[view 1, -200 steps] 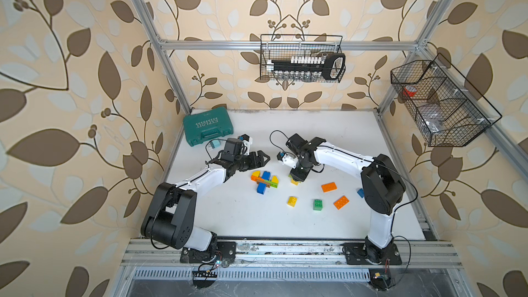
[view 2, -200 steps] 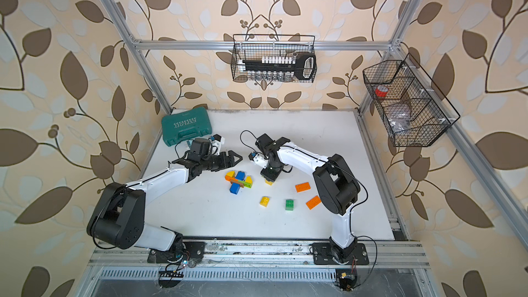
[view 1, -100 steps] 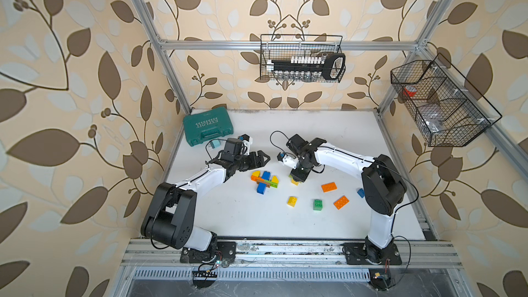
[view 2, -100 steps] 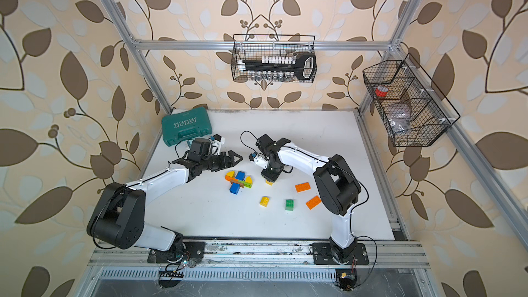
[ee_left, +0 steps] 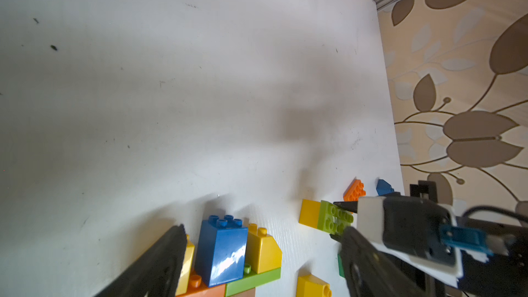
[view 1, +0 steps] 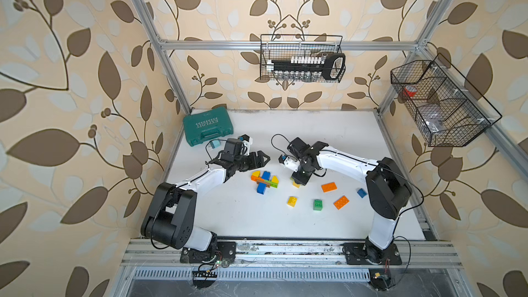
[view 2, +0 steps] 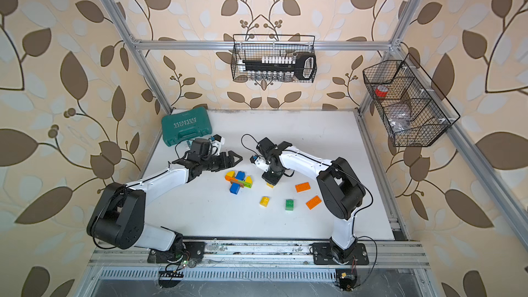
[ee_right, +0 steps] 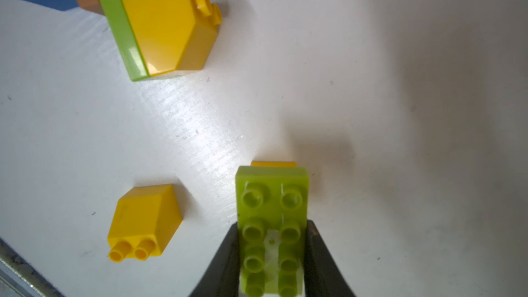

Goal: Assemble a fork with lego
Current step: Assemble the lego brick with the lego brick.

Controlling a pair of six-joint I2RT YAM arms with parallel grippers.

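Seeing in a top view left gripper (view 1: 264, 158) jaws apart just beside the lego cluster (view 1: 265, 180), right gripper (view 1: 298, 180) low next to it; left wrist: green plate (ee_left: 334, 219) stuck on yellow brick (ee_left: 308, 213); right wrist: right gripper clamped on that green plate.

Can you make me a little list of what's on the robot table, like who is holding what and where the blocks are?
left tool: open, empty, next to the built bit
right tool: shut on the lime plate; a yellow piece shows just past the plate's end
built bit: blue, yellow, orange, green and brown bricks joined, lying on the table
loose: yellow brick, green brick, flat orange brick, other orange brick, blue brick
teal case: closed, far corner
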